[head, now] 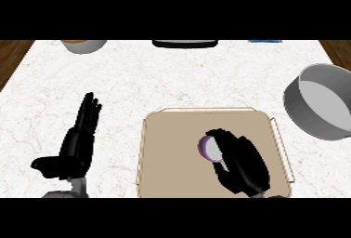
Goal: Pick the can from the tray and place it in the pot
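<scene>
A purple can (208,148) with a pale top stands on the beige tray (171,148), near the tray's middle. My right hand (241,162) is over the tray, its fingers curling round the can's right side and hiding part of it. A grey pot (322,104) sits at the counter's right edge, beyond the tray's far right corner. My left hand (77,144) rests open on the counter left of the tray, fingers straight and pointing away.
Along the counter's far edge are a grey bowl (83,45) with something orange in it, a dark flat object (185,43) and a blue object (264,41). Wooden floor shows past both far corners.
</scene>
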You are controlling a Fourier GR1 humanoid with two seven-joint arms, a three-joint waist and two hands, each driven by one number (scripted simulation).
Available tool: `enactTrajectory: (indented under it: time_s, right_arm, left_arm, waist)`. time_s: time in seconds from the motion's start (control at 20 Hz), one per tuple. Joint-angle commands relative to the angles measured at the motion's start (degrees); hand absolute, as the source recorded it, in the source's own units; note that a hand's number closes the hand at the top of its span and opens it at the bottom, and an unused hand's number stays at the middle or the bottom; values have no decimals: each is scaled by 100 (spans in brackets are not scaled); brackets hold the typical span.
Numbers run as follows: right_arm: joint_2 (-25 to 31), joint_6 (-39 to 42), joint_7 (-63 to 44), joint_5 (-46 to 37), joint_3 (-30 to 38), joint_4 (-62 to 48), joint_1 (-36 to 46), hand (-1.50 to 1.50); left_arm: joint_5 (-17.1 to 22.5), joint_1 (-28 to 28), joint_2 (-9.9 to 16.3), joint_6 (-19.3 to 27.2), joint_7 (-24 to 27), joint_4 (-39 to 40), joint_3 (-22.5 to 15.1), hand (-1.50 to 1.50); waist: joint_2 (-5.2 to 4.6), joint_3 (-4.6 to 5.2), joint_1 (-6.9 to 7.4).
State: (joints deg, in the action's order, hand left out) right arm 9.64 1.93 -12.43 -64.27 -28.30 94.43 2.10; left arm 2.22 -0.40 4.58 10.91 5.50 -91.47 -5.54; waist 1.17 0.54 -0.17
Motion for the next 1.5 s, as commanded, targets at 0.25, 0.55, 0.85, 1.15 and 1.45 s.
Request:
enactTrajectory:
  time_s: [0.25, 0.55, 0.85, 1.15, 1.45]
  right_arm:
    - [57, -70, -535, -794, -666, 1670, -922, 150]
    - [241, 135, -889, -1194, -549, 3245, -907, 150]
    - [21, 1055, -1753, -1696, -215, 4147, -666, 150]
    - [174, 1425, -1659, -898, 1302, 4350, -382, 150]
    - [599, 972, -805, 175, 2998, 3589, -405, 150]
  left_arm:
    - [-45, 141, -67, -63, 329, 110, 81, 0]
    - [-98, -93, -134, 12, 248, 328, 112, 0]
    - [-74, 206, -11, -128, 104, -125, 78, 0]
    - [-9, 78, -36, -179, 155, 80, 206, 0]
    - [-119, -121, -24, -105, -127, -32, 228, 0]
  waist:
    - [-104, -52, -23]
    - [-105, -52, -43]
    - [-104, -51, 23]
    - [-121, -54, 25]
    - [-121, -58, 6]
